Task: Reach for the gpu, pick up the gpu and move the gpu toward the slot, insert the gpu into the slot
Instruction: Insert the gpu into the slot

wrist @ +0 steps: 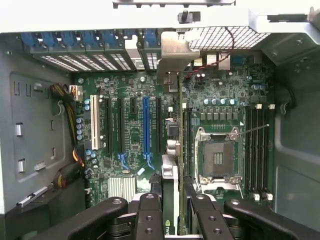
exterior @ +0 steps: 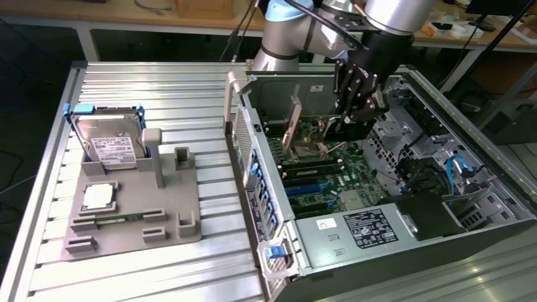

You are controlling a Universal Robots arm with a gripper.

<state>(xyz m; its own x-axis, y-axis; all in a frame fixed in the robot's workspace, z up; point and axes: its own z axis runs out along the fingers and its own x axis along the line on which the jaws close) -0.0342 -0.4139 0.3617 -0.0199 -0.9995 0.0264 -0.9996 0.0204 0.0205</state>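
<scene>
The gpu [wrist: 171, 182] stands on edge over the motherboard [wrist: 130, 135] inside the open computer case, just beside the black expansion slots and the blue slot [wrist: 146, 125]. Its silver end bracket [wrist: 172, 52] hangs clear of the case's rear slot openings. My gripper [wrist: 172, 217] is shut on the gpu, one finger [wrist: 150, 215] on each side of the card. In the exterior view the gripper [exterior: 346, 126] reaches down into the case, and the gpu [exterior: 292, 129] stands upright below it. The card edge is not seated in the slot.
Next to the gpu are the CPU socket [wrist: 217, 157] and the memory slots [wrist: 257, 150]. The power supply [exterior: 361, 229] fills the case's near end. At the exterior view's left, a grey fixture [exterior: 180, 217] holds a silver hard drive [exterior: 109, 141], a chip [exterior: 99, 195] and a memory stick [exterior: 117, 219].
</scene>
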